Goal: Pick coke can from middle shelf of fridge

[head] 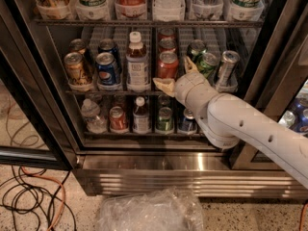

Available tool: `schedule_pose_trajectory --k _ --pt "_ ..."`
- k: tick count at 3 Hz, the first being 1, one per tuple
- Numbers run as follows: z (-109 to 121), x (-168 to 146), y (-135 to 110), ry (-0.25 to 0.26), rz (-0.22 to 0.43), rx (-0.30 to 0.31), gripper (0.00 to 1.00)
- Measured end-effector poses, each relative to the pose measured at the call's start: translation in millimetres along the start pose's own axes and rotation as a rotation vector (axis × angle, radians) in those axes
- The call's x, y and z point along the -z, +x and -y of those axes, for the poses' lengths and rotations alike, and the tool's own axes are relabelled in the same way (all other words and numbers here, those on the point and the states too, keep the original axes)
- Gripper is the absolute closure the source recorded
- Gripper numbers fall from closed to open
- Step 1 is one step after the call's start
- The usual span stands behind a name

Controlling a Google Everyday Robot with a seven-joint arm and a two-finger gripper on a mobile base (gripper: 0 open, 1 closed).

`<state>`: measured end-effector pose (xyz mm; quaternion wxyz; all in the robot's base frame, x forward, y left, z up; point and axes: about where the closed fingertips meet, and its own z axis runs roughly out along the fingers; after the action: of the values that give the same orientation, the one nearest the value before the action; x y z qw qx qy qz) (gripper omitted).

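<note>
The coke can [167, 64], red with a silver top, stands at the front of the middle shelf [120, 91] of the fridge [159, 170], with more red cans in the lane behind it. My gripper [176, 75] is open at the can's lower right. One beige finger [162, 84] sits low in front of the can's base and the other finger [189, 64] is up at its right side. The white arm [240, 124] reaches in from the lower right.
On the middle shelf a blue Pepsi can [107, 69], a gold can [76, 69] and a bottle [137, 61] stand left of the coke can, and a green can [208, 62] and a silver can [226, 66] stand right of it. A crumpled plastic bag [149, 213] and cables [29, 196] lie on the floor.
</note>
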<state>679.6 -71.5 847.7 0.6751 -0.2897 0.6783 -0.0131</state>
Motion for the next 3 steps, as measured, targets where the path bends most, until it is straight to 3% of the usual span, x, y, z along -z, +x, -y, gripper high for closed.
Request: schedule_pose_trajectory --k 1,2,3 --pt "-27 -2 2 -0.044 -0.012 -0.054 0.35" --pt "-48 -7 -2 -0.103 -0.014 -0.085 0.17" --pt "-48 -7 -4 -0.103 -0.014 -0.085 0.20"
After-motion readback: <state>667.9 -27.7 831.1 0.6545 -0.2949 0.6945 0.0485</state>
